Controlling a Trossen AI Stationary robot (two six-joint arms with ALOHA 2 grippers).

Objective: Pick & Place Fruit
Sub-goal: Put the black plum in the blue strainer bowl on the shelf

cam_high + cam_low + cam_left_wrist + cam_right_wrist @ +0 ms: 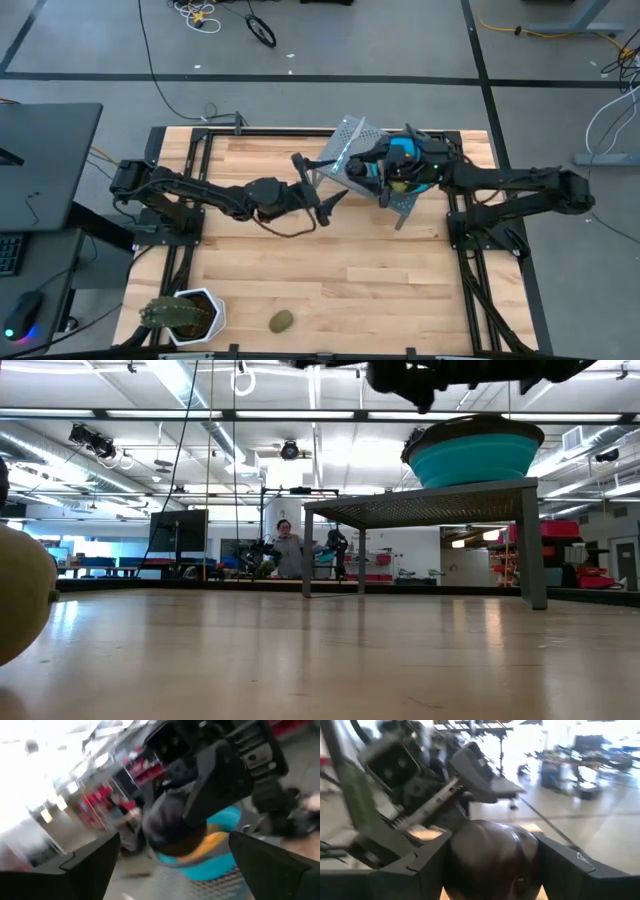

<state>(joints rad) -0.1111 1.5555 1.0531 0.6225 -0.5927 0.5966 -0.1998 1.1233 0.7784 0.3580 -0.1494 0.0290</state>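
My right gripper (490, 855) is shut on a dark round fruit (170, 827), held level in the air beside a teal bowl (405, 160). The bowl stands on a metal mesh stand (350, 145) at the far side of the table. A yellow piece (220, 842) lies in the bowl. My left gripper (318, 185) faces the dark fruit from the table's left. It is open wide, with nothing between its fingers (100, 860). An olive-brown oval fruit (282, 320) rests on the table near the front edge. My right gripper pinches the dark round fruit by its two opposite sides (455, 862) between its two fingers. The fingers lie level and come from the table's right side. The fruit is lifted clear of the table, by the bowl's left rim.
A green spiky plant in a white pot (185, 315) stands at the front left corner. The mesh stand's legs (535, 550) reach down to the table. Bare wood (350, 270) stretches across the middle and the front right. A person stands far off in the room (285, 550).
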